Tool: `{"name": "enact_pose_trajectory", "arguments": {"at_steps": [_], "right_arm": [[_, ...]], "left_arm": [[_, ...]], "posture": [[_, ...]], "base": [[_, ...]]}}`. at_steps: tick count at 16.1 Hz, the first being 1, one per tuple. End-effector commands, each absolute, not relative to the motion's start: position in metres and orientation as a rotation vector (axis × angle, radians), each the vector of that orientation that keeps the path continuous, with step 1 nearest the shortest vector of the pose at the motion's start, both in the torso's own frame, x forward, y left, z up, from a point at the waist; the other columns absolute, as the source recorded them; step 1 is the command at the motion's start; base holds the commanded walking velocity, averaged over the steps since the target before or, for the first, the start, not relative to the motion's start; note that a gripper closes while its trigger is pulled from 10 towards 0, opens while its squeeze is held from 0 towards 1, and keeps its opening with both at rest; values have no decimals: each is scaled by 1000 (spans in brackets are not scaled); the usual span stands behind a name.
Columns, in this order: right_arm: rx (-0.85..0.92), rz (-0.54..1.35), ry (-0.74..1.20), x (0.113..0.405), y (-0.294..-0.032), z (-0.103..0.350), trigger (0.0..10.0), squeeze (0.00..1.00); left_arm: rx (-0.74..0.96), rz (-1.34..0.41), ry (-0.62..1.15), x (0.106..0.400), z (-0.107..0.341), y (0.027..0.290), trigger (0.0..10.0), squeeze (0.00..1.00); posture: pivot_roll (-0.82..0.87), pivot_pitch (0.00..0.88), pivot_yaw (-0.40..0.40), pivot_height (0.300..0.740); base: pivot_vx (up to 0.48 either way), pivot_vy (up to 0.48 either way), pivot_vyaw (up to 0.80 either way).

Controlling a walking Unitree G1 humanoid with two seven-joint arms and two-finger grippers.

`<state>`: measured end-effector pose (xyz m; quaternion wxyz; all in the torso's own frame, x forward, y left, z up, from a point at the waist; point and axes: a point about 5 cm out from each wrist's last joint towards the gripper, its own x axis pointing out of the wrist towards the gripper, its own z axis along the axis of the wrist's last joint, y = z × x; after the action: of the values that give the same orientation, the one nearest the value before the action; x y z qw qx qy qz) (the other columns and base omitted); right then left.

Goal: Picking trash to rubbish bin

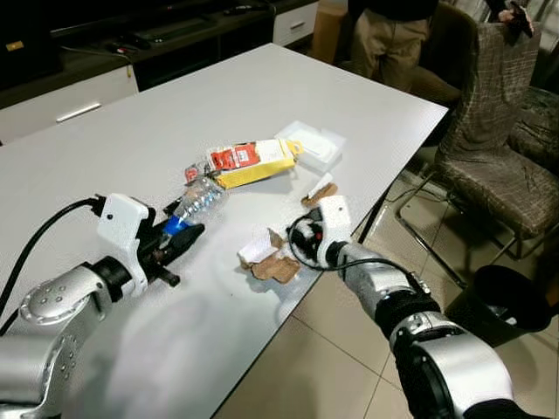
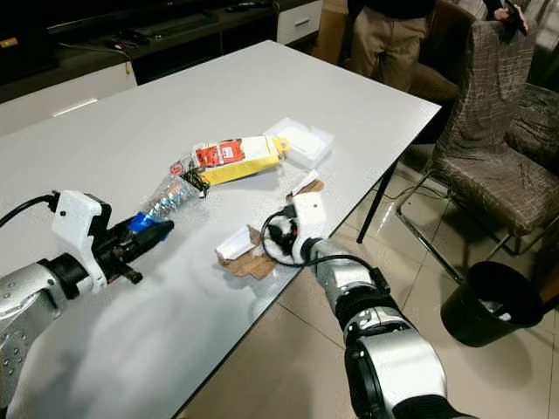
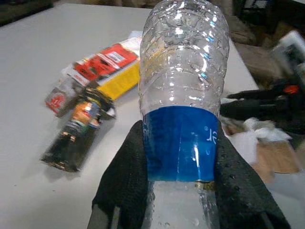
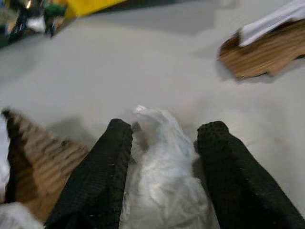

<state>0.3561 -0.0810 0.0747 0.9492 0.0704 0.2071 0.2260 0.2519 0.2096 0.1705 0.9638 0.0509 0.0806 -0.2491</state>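
A clear plastic bottle [image 1: 199, 199] with a blue label is held above the white table [image 1: 131, 131], and my left gripper [image 1: 186, 234] is shut on its blue-labelled part [image 3: 181, 143]. My right gripper [image 1: 295, 237], near the table's right edge, is open around a white crumpled wad [image 4: 159, 162] lying between its black fingers [image 4: 107, 162]. Brown cardboard scraps [image 1: 278, 267] and a white piece [image 1: 256, 250] lie just left of it. Beyond the bottle lies a yellow packet with a red label [image 1: 253, 161].
A black rubbish bin [image 2: 489, 301] stands on the tiled floor to the right of the table. A white plastic lid [image 1: 313, 144], another cardboard scrap [image 1: 320, 193] and a dark wrapper [image 3: 78, 133] lie on the table. A chair [image 1: 498, 131] and a person [image 1: 393, 35] are at the far right.
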Motion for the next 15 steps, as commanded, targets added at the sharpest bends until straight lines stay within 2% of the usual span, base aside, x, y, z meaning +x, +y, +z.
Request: {"name": "enact_pose_trajectory", "arguments": {"at_steps": [1, 5, 9, 10, 12, 13, 14, 15], "right_arm": [[178, 417, 376, 365, -87, 87, 0, 0], [315, 330, 256, 377, -97, 108, 0, 0], [487, 328, 135, 384, -106, 128, 0, 0], [487, 333, 131, 383, -107, 128, 0, 0], [229, 447, 160, 378, -104, 123, 0, 0], [92, 524, 173, 375, -102, 122, 8824, 0], [37, 569, 189, 372, -102, 120, 10000, 0], [-12, 627, 239, 369, -105, 119, 10000, 1000]], "left_arm": [[123, -480, 142, 256, 174, 210, 0, 0], [119, -417, 106, 261, 177, 214, 0, 0], [100, -306, 51, 270, 182, 220, 0, 0], [99, -304, 52, 270, 181, 220, 0, 0], [101, -314, 47, 268, 180, 217, 0, 0], [108, -327, 47, 267, 180, 215, 0, 0], [113, -340, 52, 266, 179, 214, 0, 0], [116, -361, 57, 265, 177, 212, 0, 0]], "posture": [[-2, 0, -67, 740], [-18, 0, -65, 740], [-22, 0, -74, 740], [-22, 0, -75, 740], [-20, 0, -81, 740], [-20, 0, -83, 740], [-21, 0, -84, 740], [-23, 0, -83, 740]], "base": [[0, 0, 0], [0, 0, 0], [0, 0, 0], [0, 0, 0], [0, 0, 0], [0, 0, 0], [0, 0, 0], [0, 0, 0]]}}
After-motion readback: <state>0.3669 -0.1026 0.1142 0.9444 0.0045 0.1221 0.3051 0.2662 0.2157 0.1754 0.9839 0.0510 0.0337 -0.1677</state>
